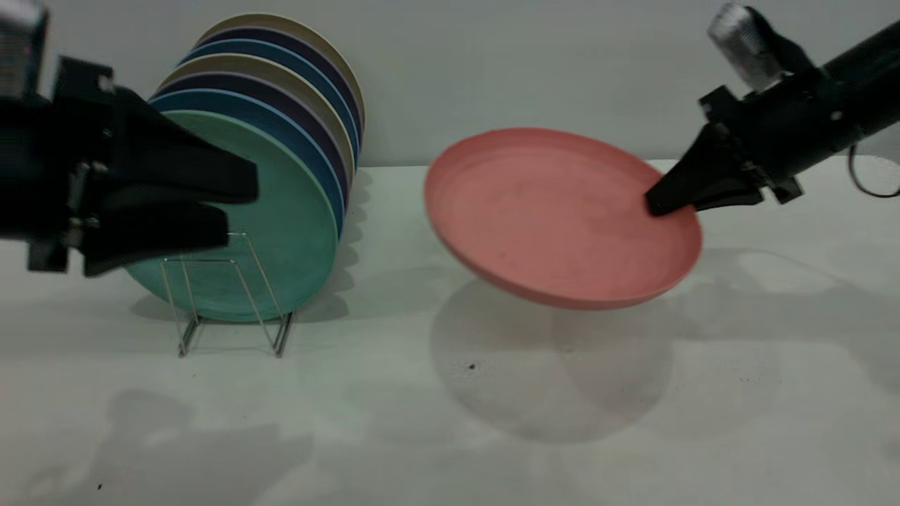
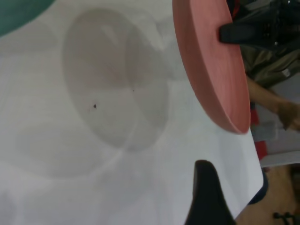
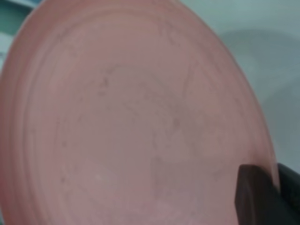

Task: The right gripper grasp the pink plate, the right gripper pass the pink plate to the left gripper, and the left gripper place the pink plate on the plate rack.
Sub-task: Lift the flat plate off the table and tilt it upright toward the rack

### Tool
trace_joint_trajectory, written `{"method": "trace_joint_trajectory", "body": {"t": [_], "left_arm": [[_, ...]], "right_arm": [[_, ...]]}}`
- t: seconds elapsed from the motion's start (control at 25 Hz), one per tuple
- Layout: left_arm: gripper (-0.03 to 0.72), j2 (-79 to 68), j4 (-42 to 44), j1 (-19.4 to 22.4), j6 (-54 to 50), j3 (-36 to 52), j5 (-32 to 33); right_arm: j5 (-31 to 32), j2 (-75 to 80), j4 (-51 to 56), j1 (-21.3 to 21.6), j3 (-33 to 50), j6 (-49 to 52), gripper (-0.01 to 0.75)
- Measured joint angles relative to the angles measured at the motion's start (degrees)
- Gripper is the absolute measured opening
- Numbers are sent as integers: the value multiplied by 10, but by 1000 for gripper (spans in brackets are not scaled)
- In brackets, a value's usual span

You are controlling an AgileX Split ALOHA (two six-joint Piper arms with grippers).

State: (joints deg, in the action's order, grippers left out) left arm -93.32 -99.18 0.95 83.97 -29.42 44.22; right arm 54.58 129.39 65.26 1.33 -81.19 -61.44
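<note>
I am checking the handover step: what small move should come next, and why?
Probably the right gripper should carry the pink plate a little toward the left gripper. It holds the plate by its rim, tilted above the table, while the left gripper waits open by the plate rack, with a gap between them.

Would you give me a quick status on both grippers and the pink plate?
Right gripper shut on pink plate, held tilted above the table. Left gripper open, in front of the plate rack. Gap between them clear.
</note>
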Motion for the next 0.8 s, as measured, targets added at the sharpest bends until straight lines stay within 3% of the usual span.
{"method": "trace_joint_trajectory", "body": {"t": [0.36, 0.8], "left_arm": [[511, -41, -10, 0, 1, -3, 11], [427, -41, 27, 0, -26, -7, 11]], "right_arm": [[8, 0, 8, -70, 0, 3, 13], [32, 0, 19, -138, 0, 15, 13]]}}
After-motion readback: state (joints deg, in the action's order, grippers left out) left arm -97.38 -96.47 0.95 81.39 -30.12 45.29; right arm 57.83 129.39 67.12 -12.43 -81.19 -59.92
